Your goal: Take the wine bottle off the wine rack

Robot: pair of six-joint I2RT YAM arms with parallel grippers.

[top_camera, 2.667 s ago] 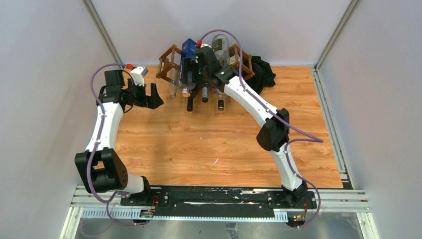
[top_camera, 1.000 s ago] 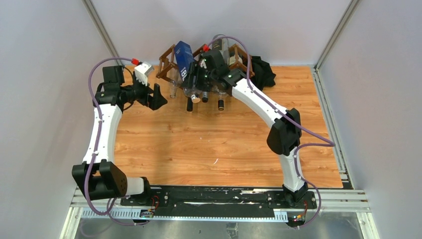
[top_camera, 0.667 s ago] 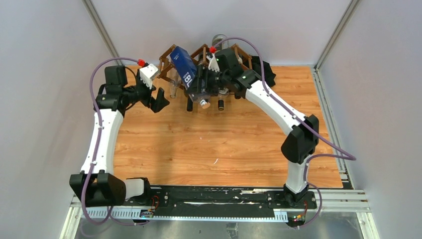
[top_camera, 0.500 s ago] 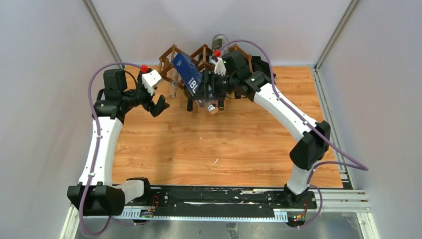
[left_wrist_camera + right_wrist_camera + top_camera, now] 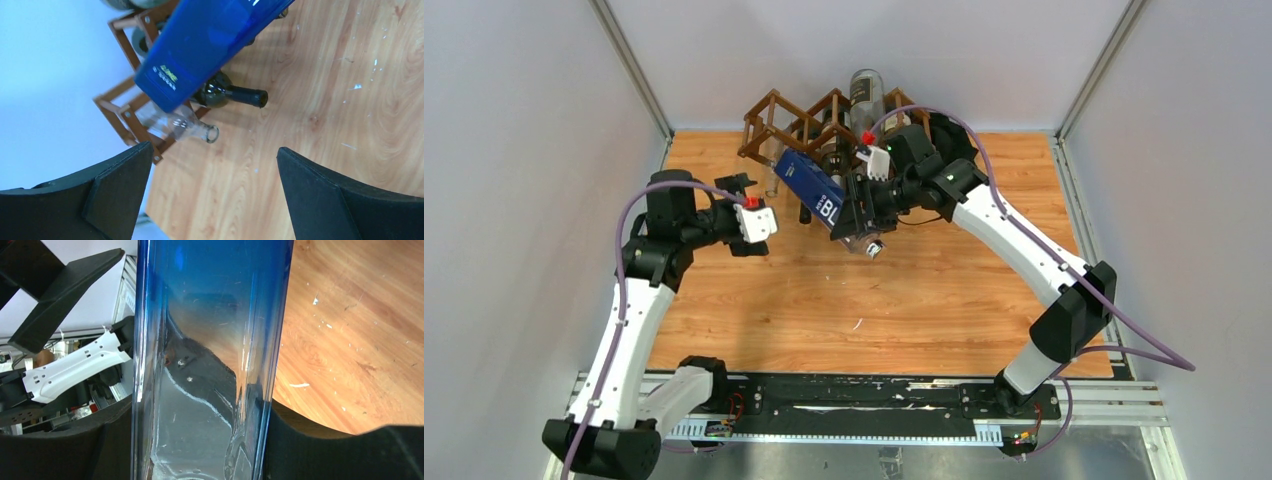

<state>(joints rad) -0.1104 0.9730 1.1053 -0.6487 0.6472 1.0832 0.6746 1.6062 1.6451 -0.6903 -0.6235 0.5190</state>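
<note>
While right tool [image 5: 857, 212] grips it, wine bottle [image 5: 809, 185] slants diagonally, neck near-right

My left arm [image 5: 629, 310] and right arm [image 5: 1014, 240] are white shells with bulky black joints, a purple cable [image 5: 1164, 341] trailing each. I see matte black wedge fingers [image 5: 115, 187] and red-capped white wrist blocks [image 5: 757, 222].

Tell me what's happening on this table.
The right gripper is clamped on a blue-labelled bottle and holds it tilted above the table, just in front of the wine rack. The left gripper hangs beside it, wide open and empty. A dark bottle and a clear bottle lie in the rack's lower cells.
</note>
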